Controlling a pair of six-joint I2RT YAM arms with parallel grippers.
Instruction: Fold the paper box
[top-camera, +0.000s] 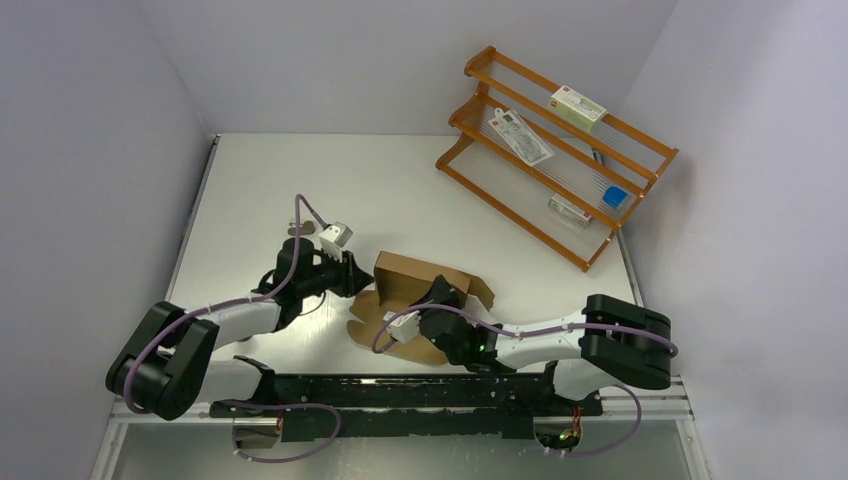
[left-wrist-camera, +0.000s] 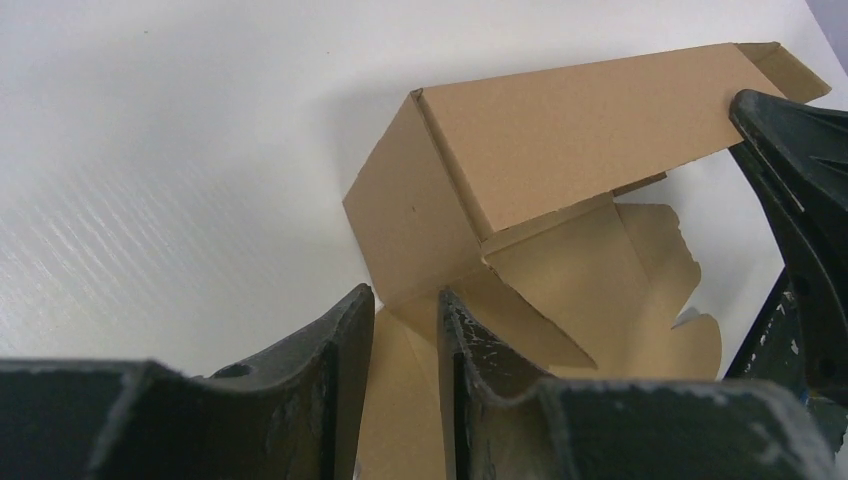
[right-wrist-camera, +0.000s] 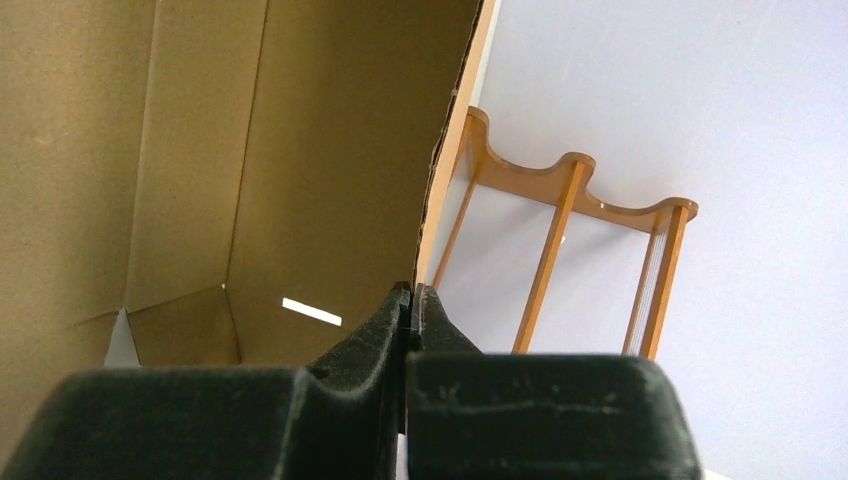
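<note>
A white table (top-camera: 400, 180) fills the view from above, with a tiered orange wooden rack (right-wrist-camera: 572, 178) at its far right corner. Two black-and-white arms reach in from the near edge. Between them, at the table's centre, sits the brown paper box (top-camera: 415, 275), half formed, with one wall upright and scalloped flaps lying flat. The right gripper (right-wrist-camera: 411, 292) is pinched tight on the edge of a raised wall. The left gripper (left-wrist-camera: 405, 300) sits at the box's left corner, jaws slightly apart, cardboard showing between them. Small white packages (top-camera: 578, 106) rest on the rack.
</note>
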